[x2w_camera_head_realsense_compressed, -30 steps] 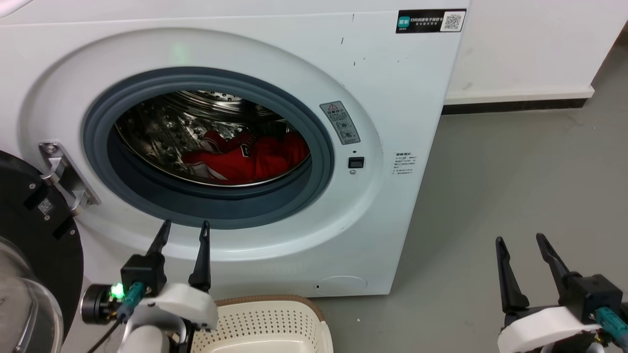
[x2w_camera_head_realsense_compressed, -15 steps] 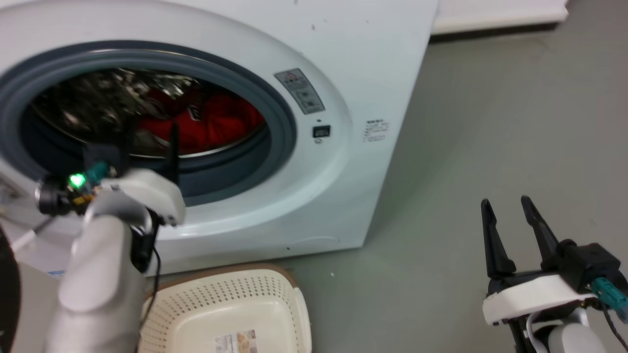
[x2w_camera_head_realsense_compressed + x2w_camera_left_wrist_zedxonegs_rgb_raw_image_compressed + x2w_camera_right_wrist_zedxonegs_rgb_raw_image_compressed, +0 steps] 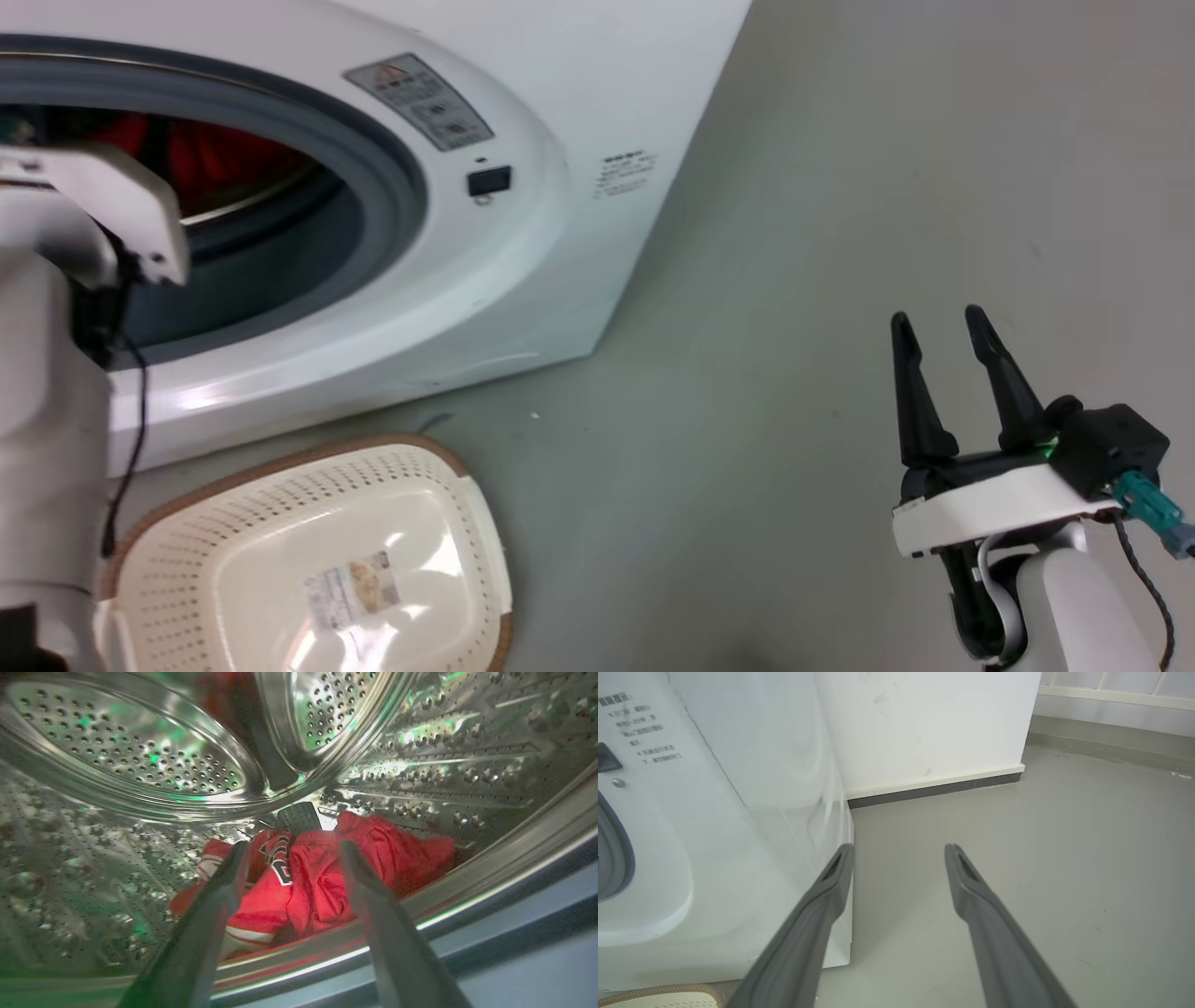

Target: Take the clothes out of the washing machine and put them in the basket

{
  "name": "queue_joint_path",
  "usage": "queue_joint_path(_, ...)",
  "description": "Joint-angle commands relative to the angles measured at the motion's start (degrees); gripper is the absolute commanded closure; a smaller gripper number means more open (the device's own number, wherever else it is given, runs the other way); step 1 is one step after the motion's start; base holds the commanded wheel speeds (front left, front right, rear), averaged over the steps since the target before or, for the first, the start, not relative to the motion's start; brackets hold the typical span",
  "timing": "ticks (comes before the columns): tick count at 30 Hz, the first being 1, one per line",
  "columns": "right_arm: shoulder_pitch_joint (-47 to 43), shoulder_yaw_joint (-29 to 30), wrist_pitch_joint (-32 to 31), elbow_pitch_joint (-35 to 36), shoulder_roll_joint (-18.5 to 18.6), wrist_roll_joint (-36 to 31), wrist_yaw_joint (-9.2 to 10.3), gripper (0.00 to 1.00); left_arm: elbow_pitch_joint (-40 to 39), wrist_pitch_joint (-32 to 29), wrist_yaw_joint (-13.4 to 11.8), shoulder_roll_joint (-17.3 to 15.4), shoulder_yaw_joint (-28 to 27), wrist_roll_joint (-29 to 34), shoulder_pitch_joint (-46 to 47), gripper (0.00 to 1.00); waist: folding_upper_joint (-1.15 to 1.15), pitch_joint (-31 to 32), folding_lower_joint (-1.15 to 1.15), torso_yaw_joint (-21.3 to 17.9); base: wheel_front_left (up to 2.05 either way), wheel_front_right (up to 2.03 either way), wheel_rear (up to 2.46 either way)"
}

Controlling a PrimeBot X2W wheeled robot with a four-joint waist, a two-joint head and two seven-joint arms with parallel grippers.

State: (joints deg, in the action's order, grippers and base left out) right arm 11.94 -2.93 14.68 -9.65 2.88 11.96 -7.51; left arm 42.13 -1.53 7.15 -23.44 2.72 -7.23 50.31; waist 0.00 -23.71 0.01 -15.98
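Both jaws gape wide; washing machine (image 3: 597, 84) rim hides the clothes' (image 3: 322, 882) lower edge.

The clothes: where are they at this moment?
In the left wrist view the clothes lie low in the steel drum of the washing machine, bunched near its front lip, straight ahead of the open left tool.
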Motion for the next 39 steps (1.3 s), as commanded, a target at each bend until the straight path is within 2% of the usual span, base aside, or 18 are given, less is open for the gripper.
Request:
queue_joint_path(1, 1.25, -0.33, 0.34, -0.4, 0.0, 0.24, 0.03, 0.0, 0.53, -0.83, 0.13, -1.18, 0.11, -0.01, 1.72, 0.0, 0.0, -3.89, -0.01, -3.27, 0.0, 0.0, 0.0)
queue_joint_path(7, 3.97, -1.98, 0.55, -1.12, -0.02, 2.89, 0.03, 0.0, 3.4, -7.27, 0.3, -6.1, 2.18, -0.74, 9.04, 0.0, 0.0, -9.08, -0.01, -6.31, 0.0, 0.0, 0.0)
queue_joint_path(13, 5.24, -3.59, 0.52, -0.75, 0.0, 5.55, 0.03, 0.0, 4.33, -16.72, 0.29, -11.15, 7.61, -3.99, 15.88, 0.0, 0.0, -13.18, -0.01, -8.95, 0.0, 0.0, 0.0)
queue_joint_path(20, 5.76, -4.94, 0.53, -0.55, -0.01, 7.44, 0.03, 0.0, 2.87, -27.09, 0.32, -17.68, 12.99, -8.11, 21.71, 0.0, 0.0, -17.17, -0.01, -10.97, 0.0, 0.0, 0.0)
queue_joint_path(27, 5.92, -6.01, 0.52, -0.22, -0.01, 9.14, 0.03, 0.0, 0.75, -36.48, 0.3, -23.3, 15.61, -10.08, 24.36, 0.0, 0.0, -20.17, -0.01, -12.1, 0.0, 0.0, 0.0)
queue_joint_path(33, 6.23, -6.33, 0.53, 0.23, -0.01, 9.67, 0.03, 0.0, -1.24, -43.44, -1.04, -23.95, 15.08, -11.78, 23.84, 0.0, 0.0, -21.68, -0.01, -12.24, 0.0, 0.0, 0.0)
queue_joint_path(34, 6.44, -6.18, 0.53, 0.54, 0.0, 9.37, 0.03, 0.0, -1.46, -44.57, -1.24, -23.84, 14.88, -12.4, 23.42, 0.16, 0.0, -21.84, -0.01, -12.29, 0.0, 0.0, 0.0)
queue_joint_path(35, 6.33, -5.99, 0.53, 0.61, 0.01, 9.66, 0.03, 0.0, -1.91, -45.3, -1.7, -23.71, 14.7, -12.67, 22.95, 0.66, 0.0, -21.95, -0.01, -12.3, 0.0, 0.0, 0.0)
queue_joint_path(36, 6.22, -5.91, 0.53, 0.74, 0.0, 9.83, 0.03, 0.0, -2.69, -45.47, -2.16, -23.77, 14.41, -12.92, 22.8, 1.0, 0.0, -22.06, -0.01, -12.32, 0.0, 0.0, 0.0)
queue_joint_path(39, 6.19, -5.56, 0.53, 0.99, 0.01, 10.11, 0.03, 0.0, -4.69, -46.39, -3.47, -24.62, 14.14, -13.02, 22.01, 1.0, 0.0, -22.28, -0.01, -12.64, 0.0, 0.0, 0.0)
